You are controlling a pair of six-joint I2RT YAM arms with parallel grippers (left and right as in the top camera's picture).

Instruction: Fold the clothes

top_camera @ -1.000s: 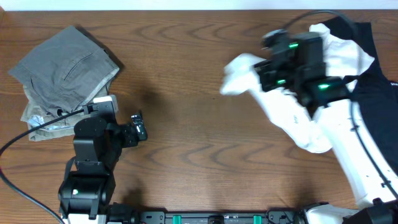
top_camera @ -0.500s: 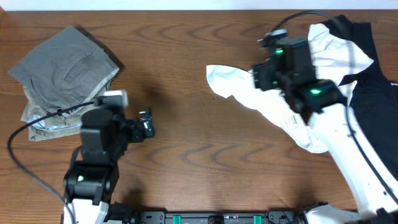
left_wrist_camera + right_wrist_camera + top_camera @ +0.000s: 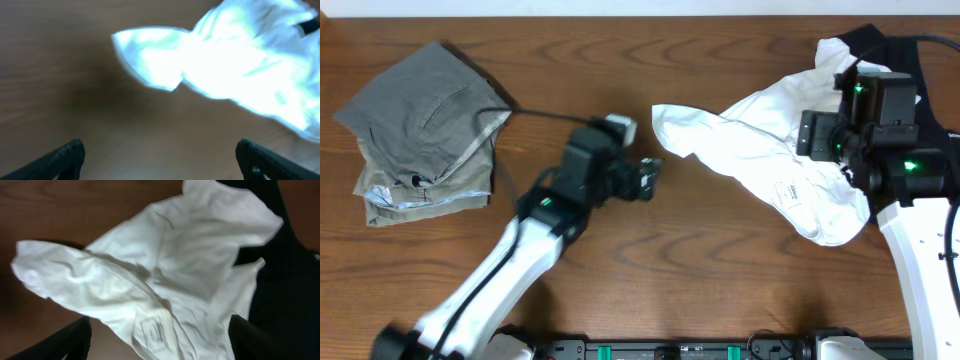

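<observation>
The white T-shirt (image 3: pixel 760 150) lies crumpled on the table right of centre, inside out, with its sewn label (image 3: pixel 157 332) showing. Its right part rests on a black garment (image 3: pixel 925 100). My right gripper (image 3: pixel 808 135) hovers over the right part of the shirt (image 3: pixel 150 265), open, with nothing between its fingers (image 3: pixel 70 340). My left gripper (image 3: pixel 655 168) is stretched out just left of the shirt's left flap (image 3: pixel 145 55), wide open and empty over bare wood. Grey trousers (image 3: pixel 425 105) lie folded at far left on top of khaki ones (image 3: pixel 420 192).
The black garment (image 3: pixel 295 255) runs off the table's right edge. The folded trouser stack fills the back left corner. Bare wooden tabletop (image 3: pixel 650 270) lies in front of the shirt and between the arms.
My right gripper has opened, let go of the shirt and drawn back to the right. The shirt has dropped and spread leftward. My left arm has reached right, up to the shirt's left edge.
</observation>
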